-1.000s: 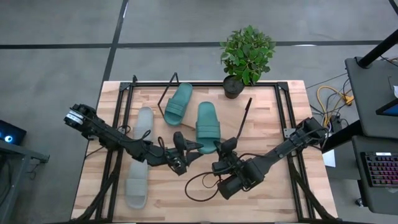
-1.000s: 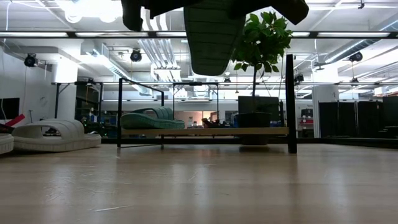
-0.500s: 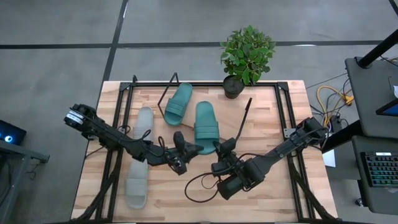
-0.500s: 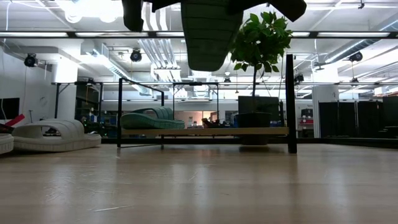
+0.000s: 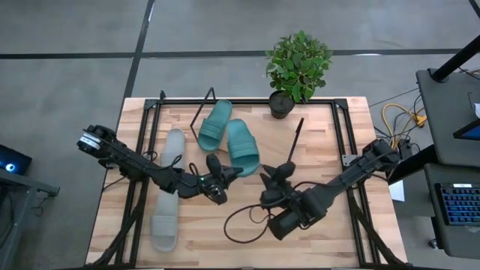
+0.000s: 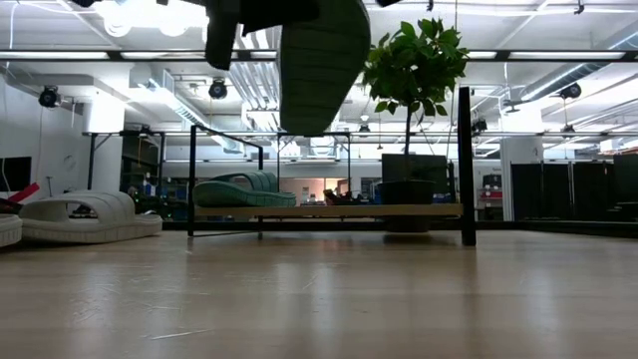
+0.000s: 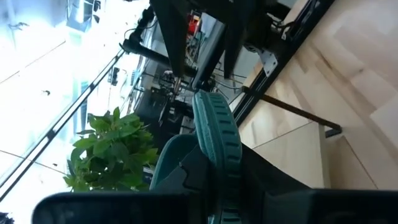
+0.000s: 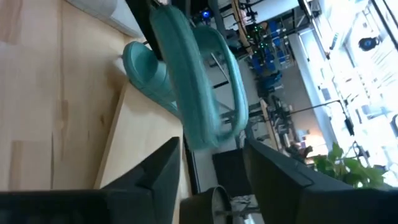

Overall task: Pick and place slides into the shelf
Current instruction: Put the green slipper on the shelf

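One teal slide (image 5: 241,146) is up in the air over the table's middle; it shows at the top of the low view (image 6: 321,60). My left gripper (image 5: 223,171) is shut on its near end. My right gripper (image 5: 279,174) stands open just right of that end, its fingers (image 8: 155,174) apart from the slide (image 8: 186,81). A second teal slide (image 5: 215,125) lies on the slanted shelf (image 6: 329,210). Two grey slides (image 5: 174,148) (image 5: 165,225) lie flat on the table at the left. My left gripper pinches the teal slide's near end (image 7: 219,155) between its two fingers, which come in level from the table's left and near side. The slide is lifted clear of the table and sticks out beyond the fingers toward the far edge, roughly flat.
A potted plant (image 5: 298,64) stands at the far edge, right of the shelf's black end frame (image 5: 296,139). A black cable (image 5: 240,225) hangs in a loop from my right arm. Bare wood lies at the near right.
My left gripper has shut on the teal slide's near end. My right gripper has opened, let go of it, and drawn back a little up and to the right. The slide, now held by the left alone, has swung its far end toward the table's left, nearer the shelf's slide.
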